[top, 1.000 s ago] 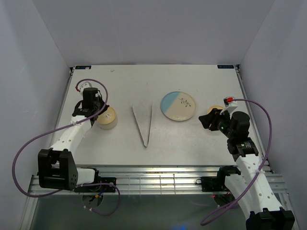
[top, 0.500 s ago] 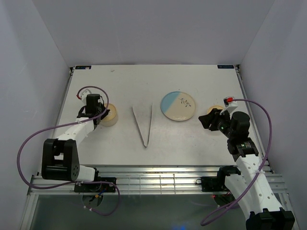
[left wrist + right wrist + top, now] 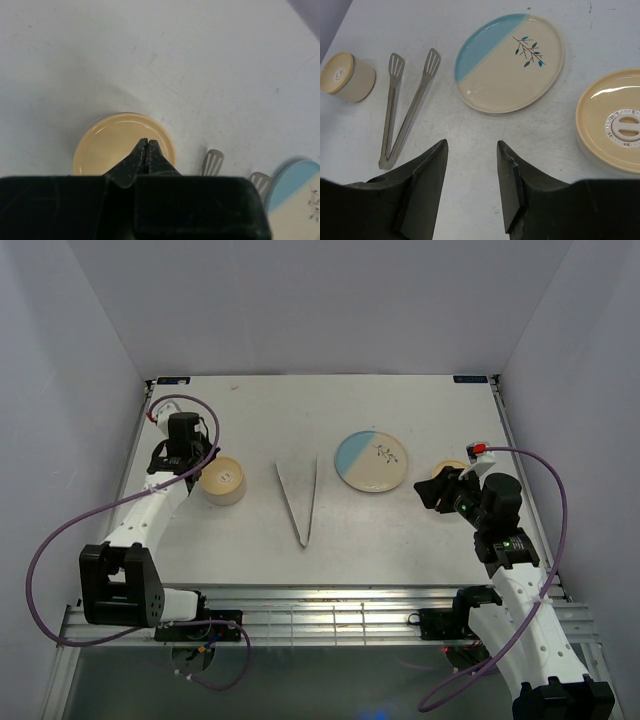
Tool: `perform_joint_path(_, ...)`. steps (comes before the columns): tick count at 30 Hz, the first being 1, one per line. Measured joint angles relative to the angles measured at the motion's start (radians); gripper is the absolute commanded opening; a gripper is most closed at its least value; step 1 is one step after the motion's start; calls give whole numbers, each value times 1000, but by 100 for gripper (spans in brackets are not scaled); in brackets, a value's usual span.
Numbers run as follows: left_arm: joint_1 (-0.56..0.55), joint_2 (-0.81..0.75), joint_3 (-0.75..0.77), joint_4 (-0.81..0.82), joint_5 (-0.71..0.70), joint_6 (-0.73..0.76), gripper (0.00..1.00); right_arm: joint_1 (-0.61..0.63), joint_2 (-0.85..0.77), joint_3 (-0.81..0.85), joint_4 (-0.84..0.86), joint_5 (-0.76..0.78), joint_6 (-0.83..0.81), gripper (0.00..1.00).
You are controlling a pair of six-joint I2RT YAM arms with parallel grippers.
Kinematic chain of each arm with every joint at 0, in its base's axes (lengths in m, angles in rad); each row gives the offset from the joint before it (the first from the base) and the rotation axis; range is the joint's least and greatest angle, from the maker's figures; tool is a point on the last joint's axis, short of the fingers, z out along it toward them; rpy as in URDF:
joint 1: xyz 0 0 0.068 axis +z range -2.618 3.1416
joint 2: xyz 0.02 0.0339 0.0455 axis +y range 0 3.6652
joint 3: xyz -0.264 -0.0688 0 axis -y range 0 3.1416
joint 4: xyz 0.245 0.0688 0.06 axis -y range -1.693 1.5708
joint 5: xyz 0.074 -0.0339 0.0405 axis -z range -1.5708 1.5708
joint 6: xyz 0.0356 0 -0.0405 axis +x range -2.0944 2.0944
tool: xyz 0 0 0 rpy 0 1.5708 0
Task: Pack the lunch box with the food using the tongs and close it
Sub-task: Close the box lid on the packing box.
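Tongs (image 3: 298, 502) lie between both grippers, touching neither. Left gripper (image 3: 146, 145) is pressed shut; right gripper (image 3: 471, 147) is spread.

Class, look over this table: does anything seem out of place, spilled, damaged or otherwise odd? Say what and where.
Nothing looks spilled, tipped or broken. One oddity: the blue-and-white plate, right of the tongs, is bare, holding nothing to pack, and no loose pieces show in any view.

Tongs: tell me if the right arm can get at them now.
Probably yes. The right claw is open and empty, the tongs lie flat on the table ahead of it, and the plate sits off to one side.
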Motion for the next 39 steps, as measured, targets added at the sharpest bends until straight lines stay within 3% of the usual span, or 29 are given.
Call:
perform_joint_path(6, 22, 127, -110, 35, -31, -23, 0, 0, 0, 0, 0, 0, 0, 50)
perform_joint_path(14, 24, 134, -120, 100, -47, -38, 0, 0, 0, 0, 0, -4, 0, 50)
perform_joint_path(21, 26, 51, -120, 6, -36, -16, 2, 4, 0, 0, 0, -4, 0, 50)
perform_joint_path(28, 21, -98, -68, 13, 88, 29, 0, 4, 0, 0, 0, -4, 0, 50)
perform_joint_path(39, 14, 151, -138, 169, 146, 13, 0, 4, 0, 0, 0, -5, 0, 50)
